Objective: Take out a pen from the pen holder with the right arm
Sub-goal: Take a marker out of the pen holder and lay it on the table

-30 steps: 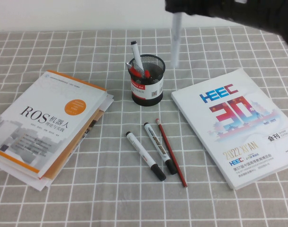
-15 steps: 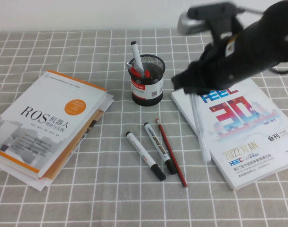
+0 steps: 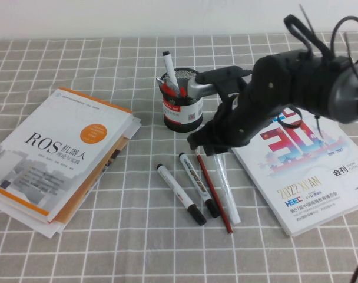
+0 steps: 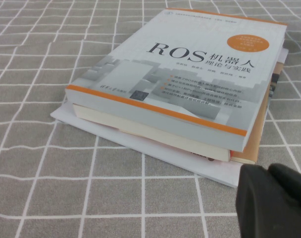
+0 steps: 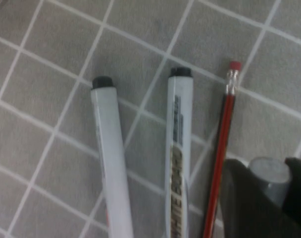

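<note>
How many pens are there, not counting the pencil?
4: standing pen in the cup, two pens left of the pencil, white pen right of it in the right tool. Cup may hide more. Left tool: by books.

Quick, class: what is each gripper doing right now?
Left gripper, beside the ROS book: holding nothing.
Right gripper, low by the pencil: closed on the white pen.

You will find the white pen (image 3: 226,188) lying slanted beside the red pencil (image 3: 214,192), top end clamped in the right gripper (image 3: 216,150), with the black mesh pen holder (image 3: 182,101) upright nearby.
</note>
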